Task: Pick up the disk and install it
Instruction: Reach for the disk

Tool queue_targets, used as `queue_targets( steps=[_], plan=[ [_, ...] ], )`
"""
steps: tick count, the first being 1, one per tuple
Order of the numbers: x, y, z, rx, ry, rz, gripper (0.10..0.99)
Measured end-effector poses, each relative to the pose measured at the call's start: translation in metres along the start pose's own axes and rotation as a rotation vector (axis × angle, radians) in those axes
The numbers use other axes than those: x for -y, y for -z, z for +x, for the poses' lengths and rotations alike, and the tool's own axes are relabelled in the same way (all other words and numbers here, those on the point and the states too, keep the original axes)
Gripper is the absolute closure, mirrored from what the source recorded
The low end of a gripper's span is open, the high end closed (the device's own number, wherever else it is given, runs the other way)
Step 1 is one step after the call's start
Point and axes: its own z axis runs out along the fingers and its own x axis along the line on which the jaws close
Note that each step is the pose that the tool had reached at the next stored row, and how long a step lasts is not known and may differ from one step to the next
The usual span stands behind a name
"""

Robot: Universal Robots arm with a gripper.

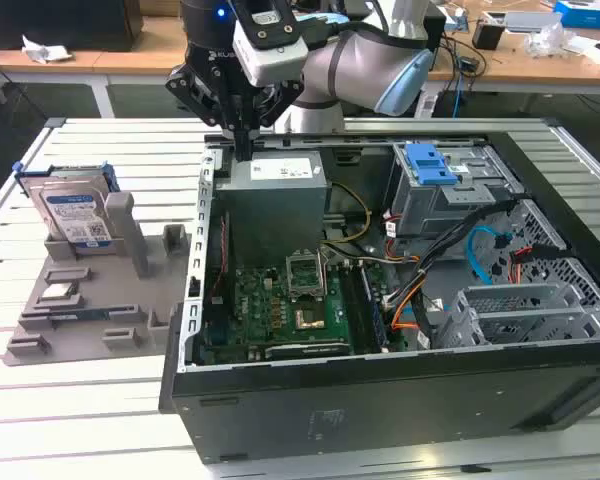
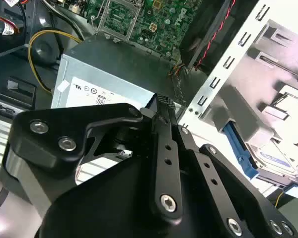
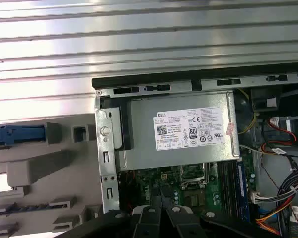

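The disk, a silver-grey drive with a white-and-blue label in a blue frame, stands upright on a grey holder at the exterior view's left, outside the computer case. Its blue frame also appears in the second wrist view, and the frame's edge in the first wrist view. My gripper hangs over the case's back corner above the grey power supply box, well to the right of the disk. Its black fingers are shut together with nothing between them.
The open computer case lies on a slatted metal table. Inside are the motherboard, cable bundles, a grey drive bay with a blue handle and empty metal cages. A cluttered wooden bench stands behind.
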Motion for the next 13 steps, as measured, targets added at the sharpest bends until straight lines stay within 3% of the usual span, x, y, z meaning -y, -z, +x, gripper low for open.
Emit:
queue_targets(
  steps=[13],
  plan=[
    [0.0007, 0.0002, 0.0090, 0.0000, 0.000, 0.000, 0.980]
  ],
)
